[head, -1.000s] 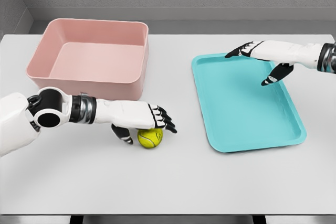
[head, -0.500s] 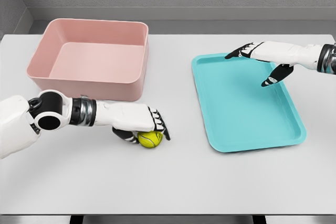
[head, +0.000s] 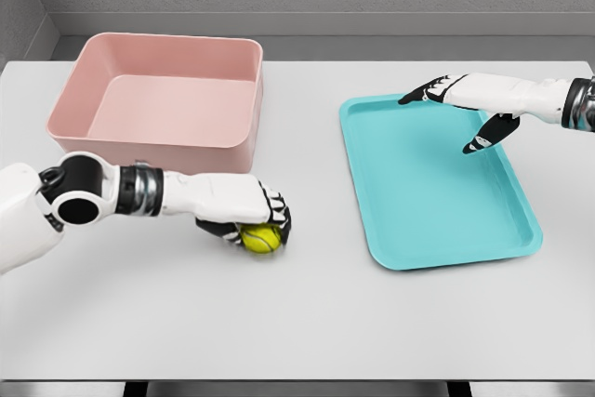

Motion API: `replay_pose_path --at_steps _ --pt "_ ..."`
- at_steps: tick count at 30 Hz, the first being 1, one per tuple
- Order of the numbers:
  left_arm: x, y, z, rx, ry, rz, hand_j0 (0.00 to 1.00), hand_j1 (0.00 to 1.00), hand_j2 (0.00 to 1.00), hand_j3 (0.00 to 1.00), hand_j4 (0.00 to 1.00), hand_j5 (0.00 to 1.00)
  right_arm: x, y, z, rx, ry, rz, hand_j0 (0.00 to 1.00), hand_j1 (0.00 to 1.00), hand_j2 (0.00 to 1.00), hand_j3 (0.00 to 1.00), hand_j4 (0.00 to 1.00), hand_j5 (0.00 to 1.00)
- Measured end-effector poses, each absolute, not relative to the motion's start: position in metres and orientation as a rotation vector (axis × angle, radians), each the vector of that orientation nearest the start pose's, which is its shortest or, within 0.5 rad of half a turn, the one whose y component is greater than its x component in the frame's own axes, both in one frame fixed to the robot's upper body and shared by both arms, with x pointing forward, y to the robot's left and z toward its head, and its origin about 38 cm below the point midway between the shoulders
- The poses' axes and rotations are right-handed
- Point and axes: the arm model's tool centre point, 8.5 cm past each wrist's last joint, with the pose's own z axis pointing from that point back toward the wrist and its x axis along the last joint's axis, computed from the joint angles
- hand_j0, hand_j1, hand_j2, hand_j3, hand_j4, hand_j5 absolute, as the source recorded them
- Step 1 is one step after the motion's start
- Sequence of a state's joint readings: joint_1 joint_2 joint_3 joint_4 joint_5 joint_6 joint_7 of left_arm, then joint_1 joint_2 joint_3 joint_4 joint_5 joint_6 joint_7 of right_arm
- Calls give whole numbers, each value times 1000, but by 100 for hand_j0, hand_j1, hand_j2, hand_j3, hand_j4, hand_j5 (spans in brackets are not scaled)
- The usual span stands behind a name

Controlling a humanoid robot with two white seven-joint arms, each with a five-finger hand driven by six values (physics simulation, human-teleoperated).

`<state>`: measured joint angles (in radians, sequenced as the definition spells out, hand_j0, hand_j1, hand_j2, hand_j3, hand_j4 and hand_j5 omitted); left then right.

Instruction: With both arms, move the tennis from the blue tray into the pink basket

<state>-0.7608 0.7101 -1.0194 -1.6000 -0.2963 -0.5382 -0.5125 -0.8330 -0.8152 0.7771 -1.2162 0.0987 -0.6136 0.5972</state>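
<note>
Left hand (head: 244,213) fingers curled around yellow tennis ball (head: 261,238), ball on white table (head: 297,323) just in front of pink basket (head: 158,99). Right hand (head: 465,104) fingers spread, empty, over far edge of blue tray (head: 437,192), right of basket.

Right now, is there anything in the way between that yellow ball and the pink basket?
No separate object. The tennis ball sits on the table in the left hand, just in front of the pink basket. Only the basket's own near wall stands between them, so the ball must go over it.
</note>
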Motion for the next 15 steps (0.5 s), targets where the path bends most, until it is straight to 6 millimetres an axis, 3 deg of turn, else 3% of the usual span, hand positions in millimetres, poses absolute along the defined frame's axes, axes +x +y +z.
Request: replay_pose_path --at_steps 15 --pt "402 175 223 -11 1976 2828 50 50 50 50 50 50 470 -326 231 -228 -1415 1914 100 100 100 100 100 100"
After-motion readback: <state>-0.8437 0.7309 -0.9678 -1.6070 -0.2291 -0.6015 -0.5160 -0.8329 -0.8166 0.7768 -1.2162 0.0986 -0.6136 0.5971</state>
